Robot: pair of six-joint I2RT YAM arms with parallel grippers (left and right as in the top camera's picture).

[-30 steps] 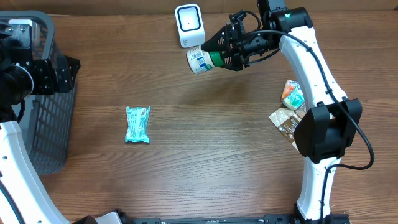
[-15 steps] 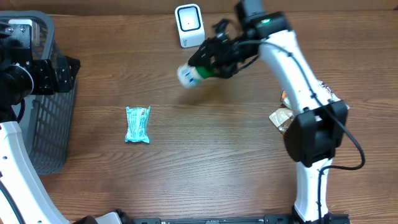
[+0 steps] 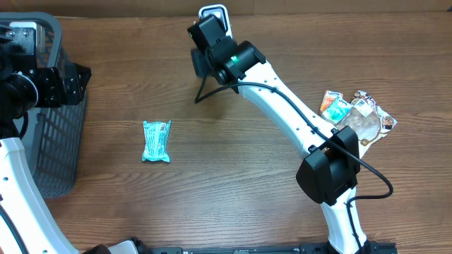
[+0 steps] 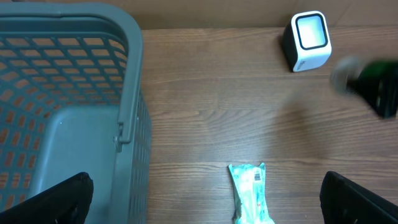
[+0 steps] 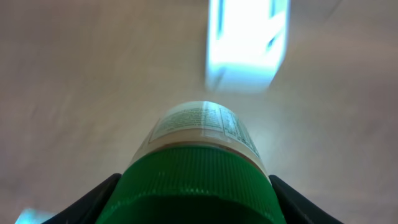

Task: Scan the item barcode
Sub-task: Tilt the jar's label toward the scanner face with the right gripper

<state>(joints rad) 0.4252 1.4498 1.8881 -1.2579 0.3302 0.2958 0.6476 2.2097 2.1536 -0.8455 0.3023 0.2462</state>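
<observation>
My right gripper (image 5: 194,205) is clamped on the bottle (image 5: 199,130) near the scanner (image 4: 308,40), my left gripper (image 4: 205,199) is agape; scanning step, so I'd next turn the barcode scannerward.

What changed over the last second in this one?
The right claw, still gripping the green-capped bottle, swung left from beside the scanner; from above, its wrist now overlaps the scanner. Nothing was grabbed or released. The teal packet, basket and snack packets stayed put.
</observation>
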